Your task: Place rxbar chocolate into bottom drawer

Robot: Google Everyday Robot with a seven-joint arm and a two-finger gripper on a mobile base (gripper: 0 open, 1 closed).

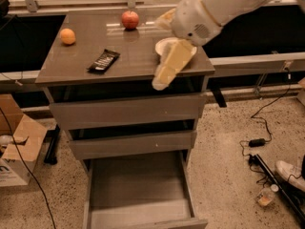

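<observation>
The rxbar chocolate (103, 61) lies flat on the bench (138, 56), in its left half, closer to the front edge than to the back. Its long axis runs on a diagonal, from the front-left corner's side toward the back-right. The gripper (164, 78) hangs well apart from it, to the bar's right, over the front edge near the front-right corner, and it slopes down toward the front. The one arm would have to travel left along the front edge and a little back to come over the bar, and turn to meet that diagonal. Nothing shows in the gripper's hold, since the bar rests on the bench; it is fully open.

The wrapper is black with white lettering, too small to read. Just behind the gripper sits a white bowl (162, 46), half hidden by it. An apple (130, 19) stands at the back edge and an orange (67, 36) toward the back-left corner. Below, the bottom drawer (138, 185) is pulled out and bare inside; the two above are closed. A cardboard box (19, 149) on the floor at left carries print I cannot make out
</observation>
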